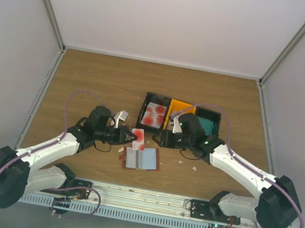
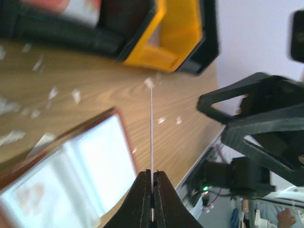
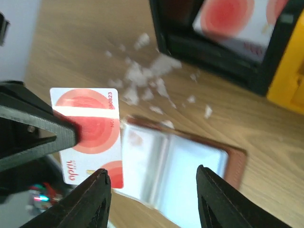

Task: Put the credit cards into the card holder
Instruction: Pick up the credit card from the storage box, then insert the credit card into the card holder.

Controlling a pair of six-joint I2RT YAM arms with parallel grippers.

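My left gripper (image 1: 131, 138) is shut on a white credit card with red blotches (image 1: 138, 139), held just above the open card holder (image 1: 141, 159). In the left wrist view the card (image 2: 151, 128) shows edge-on, pinched between the shut jaws (image 2: 152, 174), with the brown-rimmed holder (image 2: 71, 166) below it to the left. My right gripper (image 1: 163, 138) stands open just right of the card. In the right wrist view it (image 3: 152, 173) hovers over the holder's pale pockets (image 3: 190, 166), beside the card (image 3: 90, 128), touching nothing. More red-blotched cards lie in a black tray (image 1: 154, 116).
Behind the holder stand a black tray (image 1: 144, 104), an orange tray (image 1: 177, 107) and a black tray with teal contents (image 1: 206, 123). Small white scraps (image 3: 142, 80) litter the wood between the trays and the holder. White walls enclose the table.
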